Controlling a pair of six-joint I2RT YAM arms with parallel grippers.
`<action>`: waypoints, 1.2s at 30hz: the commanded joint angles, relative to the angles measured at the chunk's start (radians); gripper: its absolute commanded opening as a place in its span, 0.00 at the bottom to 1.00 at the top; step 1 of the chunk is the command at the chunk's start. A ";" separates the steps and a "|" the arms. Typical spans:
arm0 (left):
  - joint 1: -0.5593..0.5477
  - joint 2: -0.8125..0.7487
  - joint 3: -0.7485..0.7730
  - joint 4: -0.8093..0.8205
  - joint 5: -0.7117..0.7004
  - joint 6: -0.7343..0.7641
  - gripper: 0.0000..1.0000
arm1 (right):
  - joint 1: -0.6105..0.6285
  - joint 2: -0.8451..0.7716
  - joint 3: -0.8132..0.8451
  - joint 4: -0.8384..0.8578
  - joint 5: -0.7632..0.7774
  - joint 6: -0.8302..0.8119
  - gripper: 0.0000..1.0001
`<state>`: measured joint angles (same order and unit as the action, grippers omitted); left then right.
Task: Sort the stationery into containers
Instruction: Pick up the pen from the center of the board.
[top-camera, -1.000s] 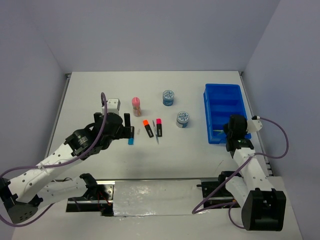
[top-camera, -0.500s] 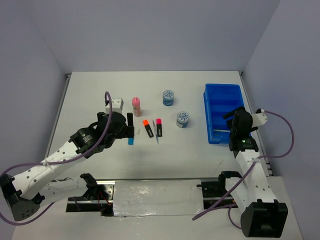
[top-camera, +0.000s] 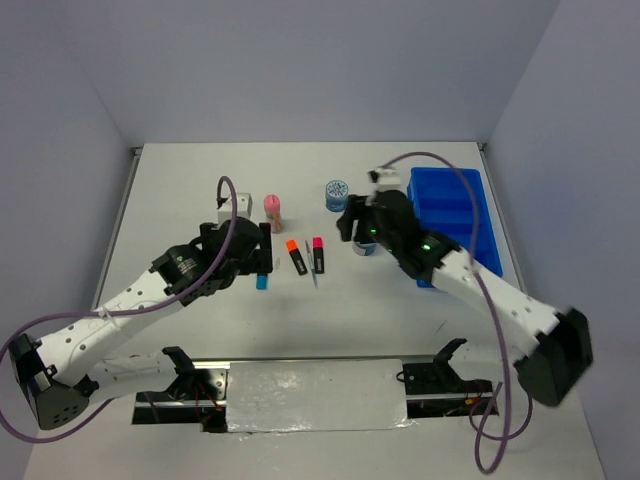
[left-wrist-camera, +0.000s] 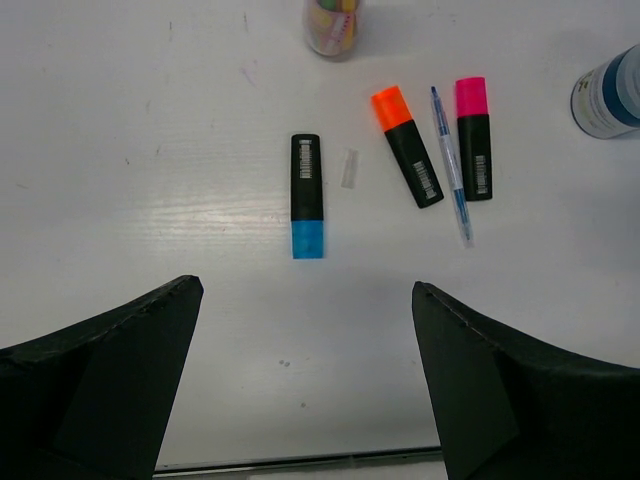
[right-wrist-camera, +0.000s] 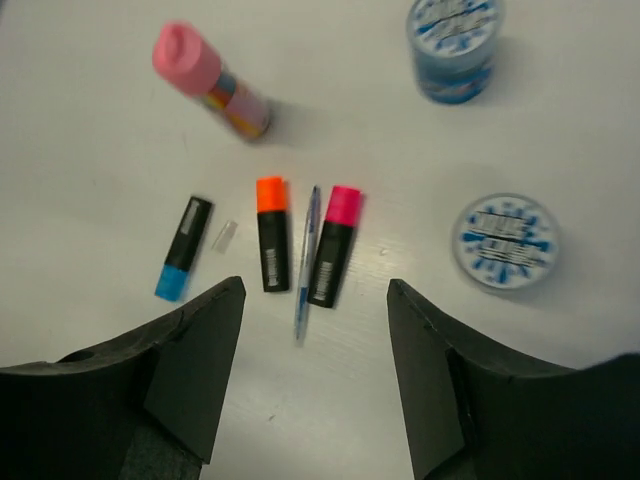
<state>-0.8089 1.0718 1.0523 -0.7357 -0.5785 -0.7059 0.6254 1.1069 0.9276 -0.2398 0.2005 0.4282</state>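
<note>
The left tool (left-wrist-camera: 305, 300) is wide open, holding nothing; the blue-capped highlighter (left-wrist-camera: 307, 195) lies on the surface (left-wrist-camera: 150, 120) just above its gap in the frame. The right tool (right-wrist-camera: 315, 300) is open too, the pen (right-wrist-camera: 307, 260) above its gap. The blue tray (top-camera: 465, 205) sits far right.

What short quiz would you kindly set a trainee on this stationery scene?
1. True or false: the pen lies between the orange highlighter and the pink highlighter.
2. Which one lies farthest from the pen? A the orange highlighter, B the blue highlighter, C the pink highlighter.
3. Fill in: the left gripper and the right gripper are both ____, holding nothing.
Key: 1 true; 2 B; 3 open.
</note>
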 joint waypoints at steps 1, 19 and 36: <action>0.002 -0.019 0.077 -0.065 0.018 0.054 0.99 | 0.108 0.226 0.138 -0.059 0.013 -0.083 0.66; 0.010 -0.125 -0.058 -0.025 0.049 0.157 0.99 | 0.201 0.860 0.542 -0.207 0.070 -0.008 0.47; 0.010 -0.089 -0.041 -0.025 0.026 0.112 0.99 | 0.203 0.953 0.488 -0.191 0.047 0.032 0.32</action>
<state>-0.8024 0.9604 0.9920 -0.7776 -0.5400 -0.5793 0.8223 2.0441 1.4189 -0.4320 0.2485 0.4381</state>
